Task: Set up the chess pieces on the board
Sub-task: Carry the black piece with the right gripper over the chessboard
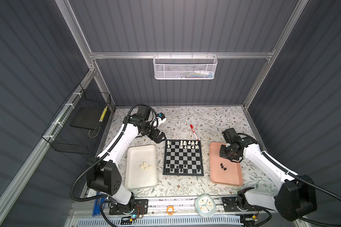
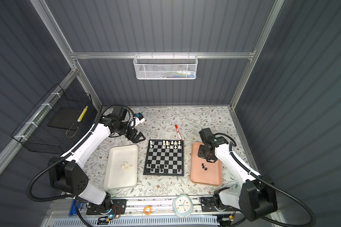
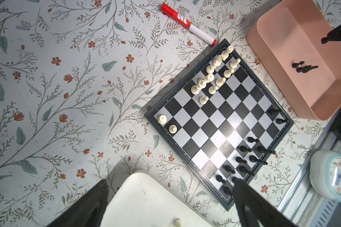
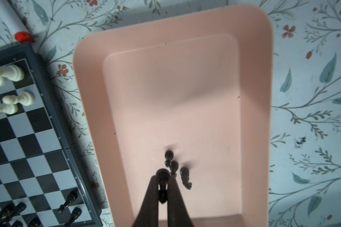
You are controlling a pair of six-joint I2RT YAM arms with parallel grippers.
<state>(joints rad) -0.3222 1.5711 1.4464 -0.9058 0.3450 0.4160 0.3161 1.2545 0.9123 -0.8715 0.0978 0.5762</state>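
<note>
Overhead, right gripper (image 4: pixel 162 179) hangs above pink tray (image 4: pixel 254 98), jaws clenched on 1 black piece (image 4: pixel 162 175) likely bound for the board (image 1: pixel 183 157) (3 more lie below); left gripper (image 1: pixel 160 137) idles, jaws released.

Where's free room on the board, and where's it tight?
Bare: the board's middle rows, between the white pieces at the far edge and the black pieces at the near edge; also the table behind the board, left of the marker. Crowded: both end rows.
</note>
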